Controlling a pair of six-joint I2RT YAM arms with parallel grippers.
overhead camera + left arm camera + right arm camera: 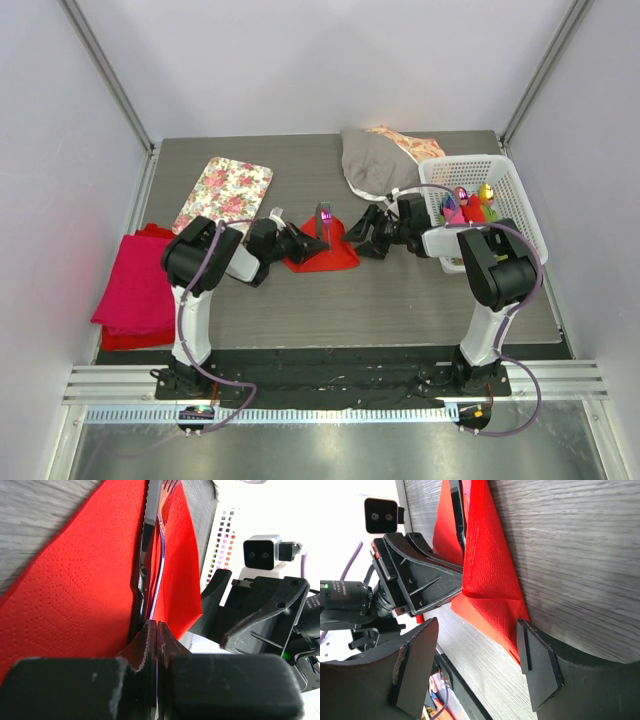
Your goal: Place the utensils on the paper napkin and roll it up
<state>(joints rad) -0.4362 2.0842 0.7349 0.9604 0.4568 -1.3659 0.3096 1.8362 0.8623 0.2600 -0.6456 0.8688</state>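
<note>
Red paper napkin (325,260) spread on the counter (400,300).
The left gripper (157,630) pinches the utensils (161,535) tight; the right gripper (477,665) gapes, holding nothing.

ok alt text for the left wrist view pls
The left gripper, shut on the thin handle of a fork, fills the bottom of the frame. The fork and a dark knife lie side by side on a red napkin on a grey table.

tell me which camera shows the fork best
The left wrist view: the fork runs up across the red napkin, tines at the top, handle pinched in the left gripper. The top view gives only a small shiny sliver; the right wrist view shows one dark utensil, not clearly the fork.
</note>
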